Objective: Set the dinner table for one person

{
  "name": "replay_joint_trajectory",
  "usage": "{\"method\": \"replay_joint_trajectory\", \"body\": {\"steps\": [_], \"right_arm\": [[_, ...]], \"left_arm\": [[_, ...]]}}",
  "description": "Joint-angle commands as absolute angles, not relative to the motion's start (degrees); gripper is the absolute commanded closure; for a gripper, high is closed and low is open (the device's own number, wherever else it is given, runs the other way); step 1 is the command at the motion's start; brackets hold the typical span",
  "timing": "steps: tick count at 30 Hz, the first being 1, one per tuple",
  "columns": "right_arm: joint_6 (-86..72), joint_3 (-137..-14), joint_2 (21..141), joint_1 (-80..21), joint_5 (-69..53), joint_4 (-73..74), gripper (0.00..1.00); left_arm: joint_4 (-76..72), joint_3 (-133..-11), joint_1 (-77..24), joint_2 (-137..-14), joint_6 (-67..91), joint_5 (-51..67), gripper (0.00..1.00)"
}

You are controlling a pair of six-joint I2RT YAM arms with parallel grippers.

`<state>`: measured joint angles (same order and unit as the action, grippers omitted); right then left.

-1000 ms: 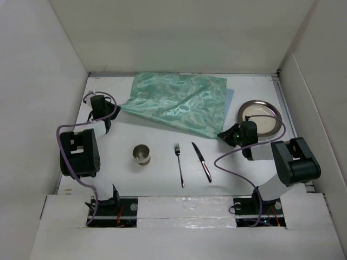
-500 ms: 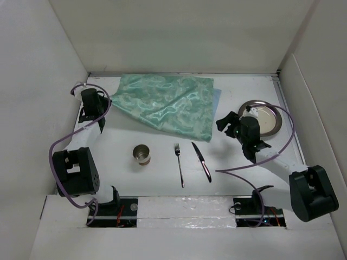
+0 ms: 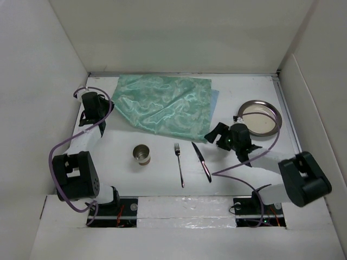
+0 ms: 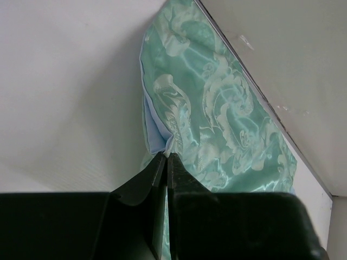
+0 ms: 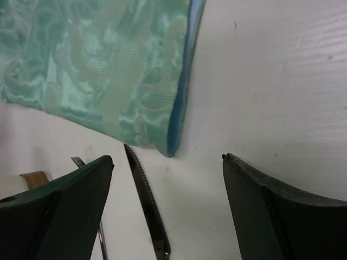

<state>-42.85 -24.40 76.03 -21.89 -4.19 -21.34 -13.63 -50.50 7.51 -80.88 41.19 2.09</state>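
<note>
White panels (image 3: 179,32) wall the dinner table (image 3: 162,173), where at the left the left gripper (image 4: 166,157) is pinched tight on a corner of the cloth (image 3: 165,105) spread across the back. Nearer stand a cup (image 3: 142,154), fork (image 3: 179,164) and knife (image 3: 201,161), then the right gripper (image 5: 167,158), jaws wide over the cloth's near corner, and a plate (image 3: 260,117) far right.

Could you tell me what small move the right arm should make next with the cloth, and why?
Probably lower the right gripper and close on the near corner of the green cloth. Its jaws are open with that corner lying between them in the wrist view, while the left gripper is shut on another corner. It should stay clear of the knife just beside.
</note>
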Motion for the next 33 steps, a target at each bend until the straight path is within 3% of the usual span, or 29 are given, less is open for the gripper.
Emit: {"method": "replay_joint_trajectory", "body": {"steps": [1,5,8,12,15,17,18,19,21,27,33], "right_arm": [[-48.1,-24.7,84.3,-22.5,-9.7,-32.0,0.13],[-54.3,-23.8,93.4,-23.1,-11.3,-41.0,0.16],[-57.8,-22.9,97.9,-23.6,-10.6,-47.6,0.28],[-59.8,-21.0,97.9,-24.2,-7.2,-49.9,0.44],[-58.8,-20.7,93.5,-25.4,-2.2,-44.2,0.48],[-57.6,-21.2,90.9,-25.9,-0.4,-41.2,0.62],[-57.4,-21.2,90.4,-25.9,1.4,-41.0,0.77],[-57.2,-21.3,90.1,-25.9,1.4,-41.1,0.86],[-54.9,-23.4,88.9,-24.4,0.6,-40.0,1.0],[-41.8,-34.7,72.6,-22.3,3.8,-24.3,1.0],[-27.3,-59.7,59.8,-21.3,12.3,-2.6,1.0]], "left_arm": [[-15.6,-49.8,7.3,-78.7,41.4,3.6,1.0],[-16.3,-49.4,7.3,-78.4,41.6,4.2,1.0],[-16.2,-49.6,7.3,-78.6,41.5,4.0,1.0],[-16.6,-49.6,7.3,-78.7,41.8,4.0,1.0],[-16.6,-50.0,7.3,-79.3,41.9,4.0,1.0],[-16.8,-50.4,7.3,-79.7,42.2,4.0,1.0],[-17.0,-50.4,7.3,-79.9,42.4,4.0,1.0],[-16.8,-50.6,7.3,-80.4,42.5,3.8,1.0],[-15.8,-52.5,7.8,-80.9,42.2,3.0,1.0],[-15.6,-60.3,7.8,-77.9,43.1,4.5,1.0],[-14.8,-72.5,7.8,-72.0,44.8,9.2,1.0]]}}
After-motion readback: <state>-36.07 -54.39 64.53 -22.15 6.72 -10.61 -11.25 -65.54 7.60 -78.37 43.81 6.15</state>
